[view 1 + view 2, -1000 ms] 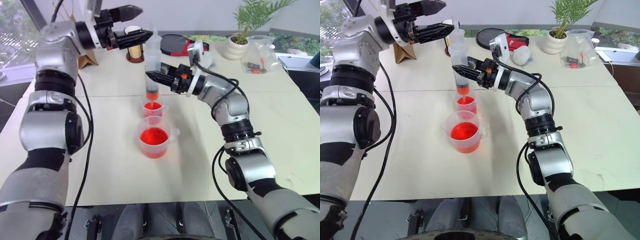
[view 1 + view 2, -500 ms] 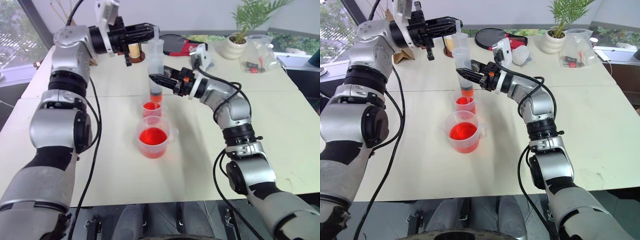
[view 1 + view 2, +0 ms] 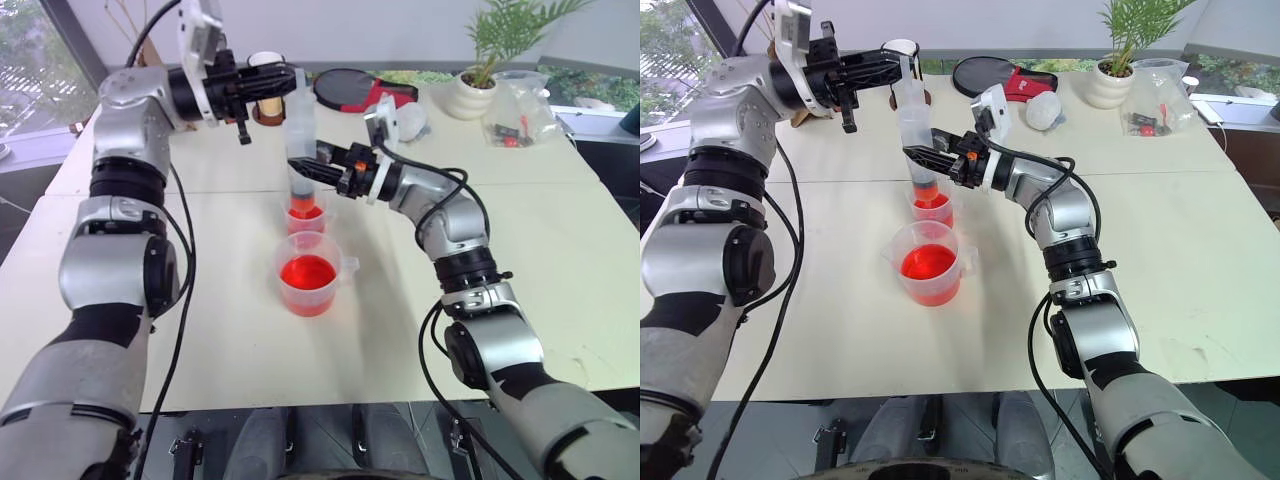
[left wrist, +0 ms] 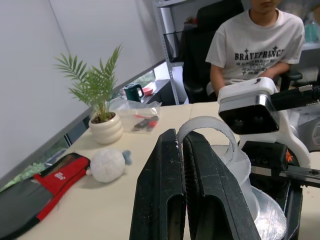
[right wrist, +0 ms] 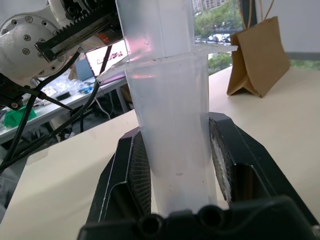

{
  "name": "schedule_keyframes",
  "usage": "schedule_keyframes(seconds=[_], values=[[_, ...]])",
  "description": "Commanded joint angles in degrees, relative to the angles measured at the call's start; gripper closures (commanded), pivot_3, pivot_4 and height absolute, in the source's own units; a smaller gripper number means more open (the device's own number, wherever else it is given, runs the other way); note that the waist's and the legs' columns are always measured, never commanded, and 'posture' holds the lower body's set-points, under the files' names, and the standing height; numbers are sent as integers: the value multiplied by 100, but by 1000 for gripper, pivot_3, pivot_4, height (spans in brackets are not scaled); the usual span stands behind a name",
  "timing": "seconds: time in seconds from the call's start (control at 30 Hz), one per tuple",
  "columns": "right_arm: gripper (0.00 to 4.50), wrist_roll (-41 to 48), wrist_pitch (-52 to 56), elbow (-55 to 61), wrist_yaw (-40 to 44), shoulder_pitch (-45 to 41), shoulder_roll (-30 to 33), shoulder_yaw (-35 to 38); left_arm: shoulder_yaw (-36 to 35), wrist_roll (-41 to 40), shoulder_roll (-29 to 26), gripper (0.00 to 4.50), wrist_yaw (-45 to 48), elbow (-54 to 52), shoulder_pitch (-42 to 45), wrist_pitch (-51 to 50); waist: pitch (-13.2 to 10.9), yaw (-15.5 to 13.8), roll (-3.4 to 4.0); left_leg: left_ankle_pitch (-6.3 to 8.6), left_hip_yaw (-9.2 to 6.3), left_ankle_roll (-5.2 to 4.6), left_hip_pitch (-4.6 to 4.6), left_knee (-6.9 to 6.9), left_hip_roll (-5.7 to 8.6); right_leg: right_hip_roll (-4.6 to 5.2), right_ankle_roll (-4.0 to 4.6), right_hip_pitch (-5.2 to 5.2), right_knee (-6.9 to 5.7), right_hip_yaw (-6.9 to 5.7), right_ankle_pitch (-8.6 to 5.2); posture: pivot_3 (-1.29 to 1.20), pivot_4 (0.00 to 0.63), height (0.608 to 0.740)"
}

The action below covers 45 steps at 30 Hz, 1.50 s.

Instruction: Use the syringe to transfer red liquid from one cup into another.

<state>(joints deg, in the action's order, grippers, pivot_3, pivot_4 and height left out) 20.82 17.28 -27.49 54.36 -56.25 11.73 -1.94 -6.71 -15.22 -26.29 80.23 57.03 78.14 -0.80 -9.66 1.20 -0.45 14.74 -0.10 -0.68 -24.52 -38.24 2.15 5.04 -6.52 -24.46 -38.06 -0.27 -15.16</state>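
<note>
Since the earlier frame, left hand has clenched at the plunger top. Right hand grips the syringe barrel, upright at upper centre, tip in the small cup.

Syringe tip hidden inside smaller cup.

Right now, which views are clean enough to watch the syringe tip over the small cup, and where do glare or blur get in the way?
Head views: evenly lit and sharp; the syringe tip is hidden inside the smaller cup, with only soft shadows on the table. Right wrist view: the barrel is sharp and the window behind it bright. Left wrist view: the left gripper looms close, and the background is sharp.
</note>
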Motion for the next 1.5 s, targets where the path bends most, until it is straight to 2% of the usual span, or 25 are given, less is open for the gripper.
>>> schedule_keyframes(seconds=[0.03, 0.27, 1.07, 1.17, 1.3, 1.33, 1.5], values=[[3123, 87, -401, 92, -30, -600, -44, 243, 66, -1, 138, 4477, -36, -208, -149, -88, 0, 6, 0, -1, 0, 1, 0, 0, 0, 0, 0, 0, -1, 0, 0, 0, 150, 740], [3123, 137, -513, -75, -52, -899, -41, 348, 4, -16, 254, 4477, -224, -189, -239, -61, 0, 1, 0, -4, 0, 7, 0, 0, 0, 0, 0, 0, -1, 0, 0, 0, 150, 740], [3123, 229, -433, 162, -47, -1026, -21, 386, 9, 36, 485, 4477, -403, -95, -473, 39, 0, 0, 0, -4, 0, 8, 0, 0, 0, 0, 0, 0, -1, 0, 0, 0, 150, 740], [3123, 231, -398, 283, -24, -934, -32, 334, -224, -175, 415, 3560, -527, -32, -279, -255, 0, 1, 0, -4, 0, 7, 0, 0, 0, 1, 0, 0, -1, 0, 0, 0, 150, 740], [3123, 248, -325, 427, -39, -797, -68, 298, -574, -411, 180, 1661, -751, 14, -55, -401, 0, 7, 0, -3, 0, 6, 0, 1, 0, 0, 0, -1, -1, 0, 0, 0, 150, 740], [3123, 258, -304, 450, -60, -775, -74, 308, -653, -476, 61, 1304, -733, 16, -23, -508, 0, 10, 0, -4, 0, 6, 0, 1, 0, 0, 0, -1, -1, 0, 0, 0, 150, 740], [3123, 308, -223, 608, -190, -659, -65, 379, -822, -773, -570, 1304, -457, -397, -329, -1312, 0, 95, 0, -6, -5, 10, 1, 3, -1, -1, 0, -1, -4, -1, 0, 0, 150, 740]])
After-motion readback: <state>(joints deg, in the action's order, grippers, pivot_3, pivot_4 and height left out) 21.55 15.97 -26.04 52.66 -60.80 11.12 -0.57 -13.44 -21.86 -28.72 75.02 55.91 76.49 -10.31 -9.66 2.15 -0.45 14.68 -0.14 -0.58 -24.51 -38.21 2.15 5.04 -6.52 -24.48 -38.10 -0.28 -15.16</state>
